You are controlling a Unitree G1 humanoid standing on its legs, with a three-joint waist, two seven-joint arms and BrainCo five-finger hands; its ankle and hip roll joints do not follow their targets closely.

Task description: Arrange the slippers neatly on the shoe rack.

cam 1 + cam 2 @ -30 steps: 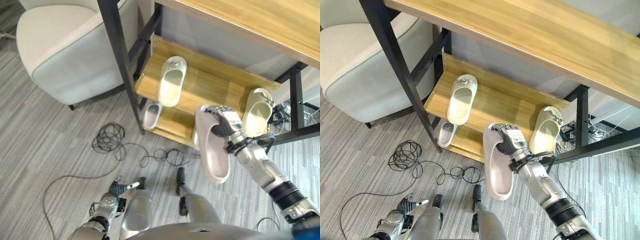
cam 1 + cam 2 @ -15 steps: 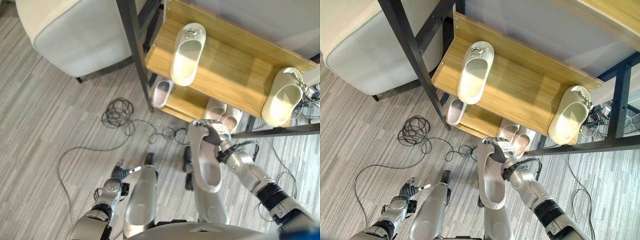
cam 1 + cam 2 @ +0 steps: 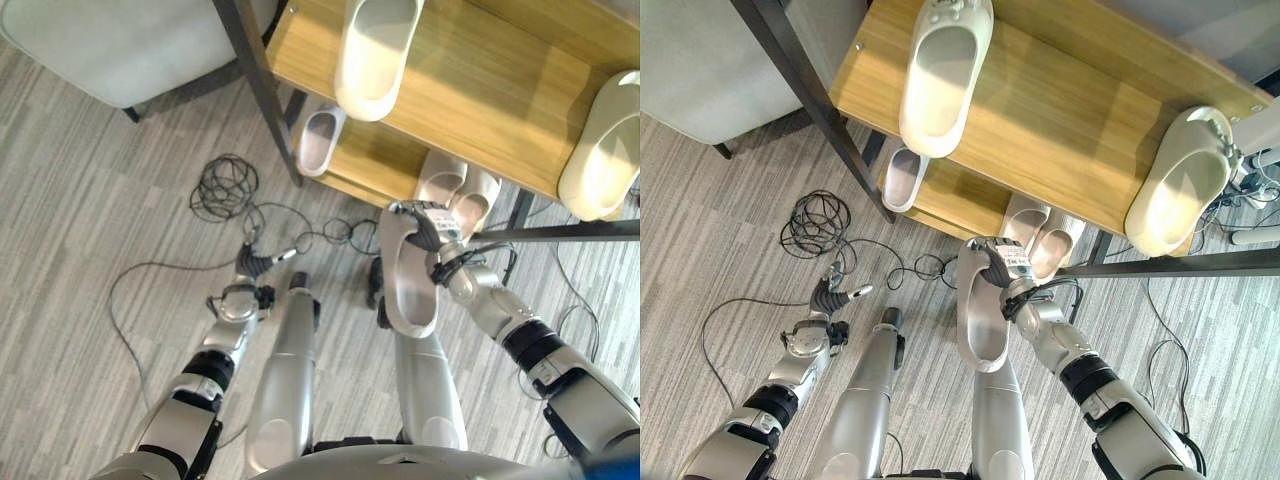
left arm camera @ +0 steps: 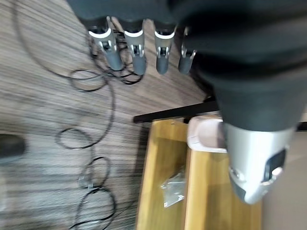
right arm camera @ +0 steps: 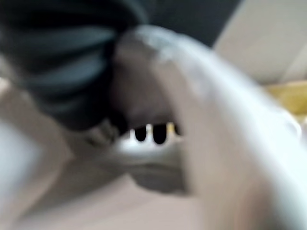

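Before the shoe rack, the right hand grips a slipper.

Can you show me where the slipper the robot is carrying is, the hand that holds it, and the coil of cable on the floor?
Carried slipper [image 3: 408,300]: left eye view, on its insole.
Right hand [image 3: 1002,266]: right eye view, on the fingers curled over the slipper's toe end.
Cable coil [image 3: 222,186]: left eye view, on the looped black strands.

Matt, seemingly rubbery slippers; smooth wood-grain shoe rack.
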